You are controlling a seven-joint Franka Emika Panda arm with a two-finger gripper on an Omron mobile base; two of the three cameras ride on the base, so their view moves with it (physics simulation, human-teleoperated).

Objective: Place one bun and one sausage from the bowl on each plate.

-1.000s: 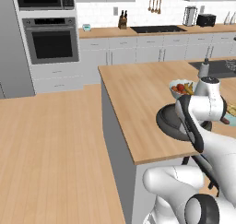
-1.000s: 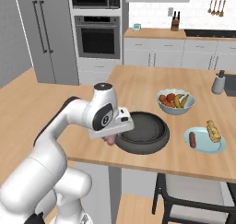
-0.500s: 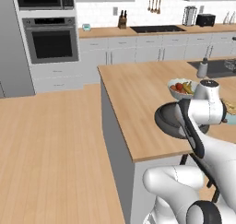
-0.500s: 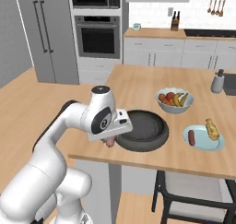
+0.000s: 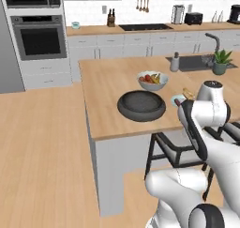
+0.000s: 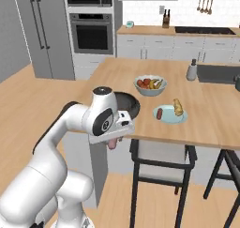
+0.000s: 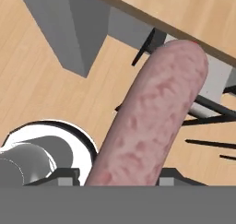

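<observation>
While the hand (image 6: 114, 139) is hanging just off the near edge of the bench (image 6: 140, 77), out over the floor and beside the stool (image 6: 161, 163), it is gripping a pink sausage (image 7: 154, 119) between its fingers. In the hand view the sausage is slanting lengthwise to the upper right, with the wooden floor and the stool's dark legs showing past it; in the right base view its rounded end (image 6: 112, 144) is poking down below the hand, but its long axis is lying mostly across the hand's own pointing direction rather than along it.

The dark bowl (image 6: 130, 106) is sitting on the bench just behind the hand and looks empty, as far as the rim lets me judge. One pale plate (image 6: 169, 114) is lying to the right of the bowl, already carrying a sausage (image 6: 159, 113) and a bun (image 6: 177, 107). From the left base view that same plate (image 5: 177, 99) is peeking out beside the arm, near the fruit bowl (image 5: 153, 80).

I cannot find a second, unfilled plate, so which way the held sausage needs to travel is unclear; judging by where the hand is, the target probably lies somewhere other than on this stretch of bench.
</observation>
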